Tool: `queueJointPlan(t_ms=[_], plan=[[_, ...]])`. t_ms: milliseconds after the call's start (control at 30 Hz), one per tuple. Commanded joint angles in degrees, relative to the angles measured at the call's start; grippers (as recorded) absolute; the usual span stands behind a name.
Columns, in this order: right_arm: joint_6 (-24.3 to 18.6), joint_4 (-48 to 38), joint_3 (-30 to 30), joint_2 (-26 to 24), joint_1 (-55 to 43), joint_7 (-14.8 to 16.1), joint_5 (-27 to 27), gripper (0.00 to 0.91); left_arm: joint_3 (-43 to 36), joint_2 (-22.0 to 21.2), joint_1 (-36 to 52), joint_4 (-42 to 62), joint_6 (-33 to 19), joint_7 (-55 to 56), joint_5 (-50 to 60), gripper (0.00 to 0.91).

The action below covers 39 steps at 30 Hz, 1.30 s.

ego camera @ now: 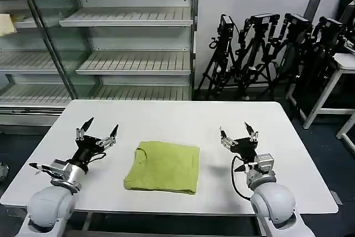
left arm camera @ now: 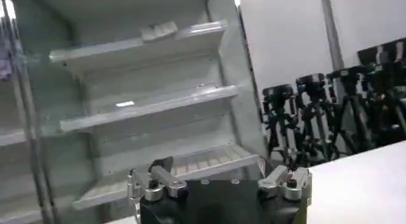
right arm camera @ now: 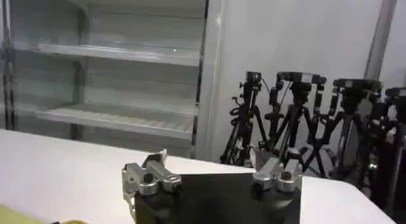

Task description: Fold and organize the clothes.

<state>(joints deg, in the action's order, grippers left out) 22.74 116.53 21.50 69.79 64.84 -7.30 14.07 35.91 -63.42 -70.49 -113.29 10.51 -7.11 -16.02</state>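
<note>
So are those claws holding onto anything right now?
No, nothing is held. The left gripper and right gripper are both open, either side of the folded T-shirt lying on the table.

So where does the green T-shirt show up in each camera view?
Head view: the T-shirt lies folded on the white table, between the two hands.
Left wrist view: not in it.
Right wrist view: a sliver of it sits at the picture's edge.
Shared landmark: the shelf unit.
</note>
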Motion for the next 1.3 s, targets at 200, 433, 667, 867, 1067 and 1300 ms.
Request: queueJointPlan(t_ms=[200,433,667,867,1067,1300], plan=[[1.45,-0.24,-1.44,0.79,-0.61,-0.74,-4.92,0.907,4.48,-0.39,-1.42,1.21,-2.40,-2.45,0.99,0.907],[-0.56,-0.32,-0.55,1.15,-0.16,-0.89,-4.01,0.907,4.04,0.96,-1.40,0.93,-1.93,-2.47,0.93,0.907],[-1.76,-1.79,2.00,0.80,-1.22,-0.02,-3.49,0.907,1.12,-0.45,0.84,1.96,-2.49,-3.01,2.46,0.907],[-1.86,-1.24,2.54,-0.08,-0.54,0.44,-2.06,0.907,-0.72,-0.99,1.46,2.76,-2.91,-3.01,5.22,0.907],[0.38,0.06,4.12,0.57,0.46,1.24,-4.00,0.907,-2.09,0.23,1.47,2.14,-3.80,-1.34,7.26,0.907],[-3.69,-0.07,3.14,0.91,0.13,2.28,-9.01,0.907,-1.76,1.90,0.62,2.44,-6.67,0.46,11.90,0.907]])
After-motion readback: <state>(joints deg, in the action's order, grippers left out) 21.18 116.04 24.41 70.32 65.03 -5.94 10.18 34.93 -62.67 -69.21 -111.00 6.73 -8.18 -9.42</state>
